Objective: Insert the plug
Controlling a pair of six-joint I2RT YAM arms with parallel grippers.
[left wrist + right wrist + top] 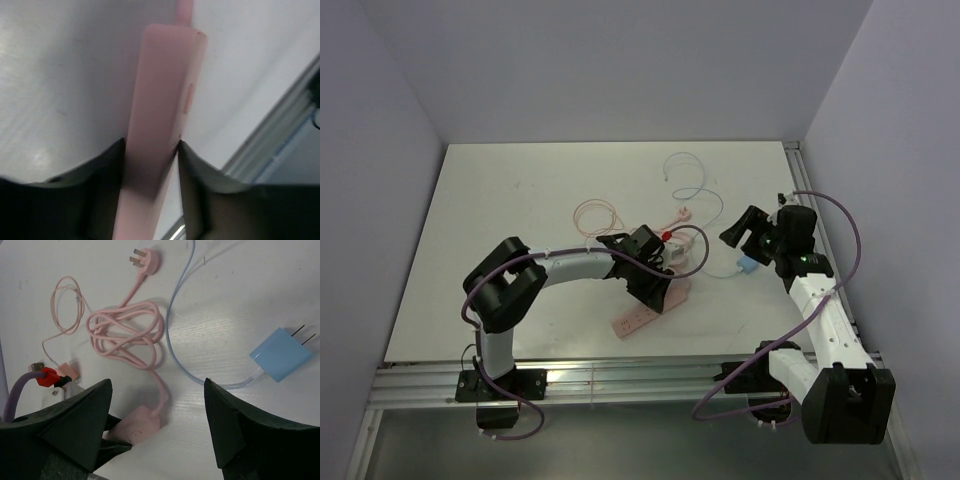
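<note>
Black fingers (pixel 95 185) of the left tool (pixel 151 146) clamp the pink power strip (pixel 167 80) by its long sides, while the right tool (pixel 157 385) hangs wide open over the counter (pixel 240 285), where the blue plug (pixel 280 354) lies right of a coiled pink cord (pixel 127 335).

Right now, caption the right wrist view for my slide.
Open right pincer over blue charger, coiled pink cord with its plug, and one end of the pink power strip.
</note>
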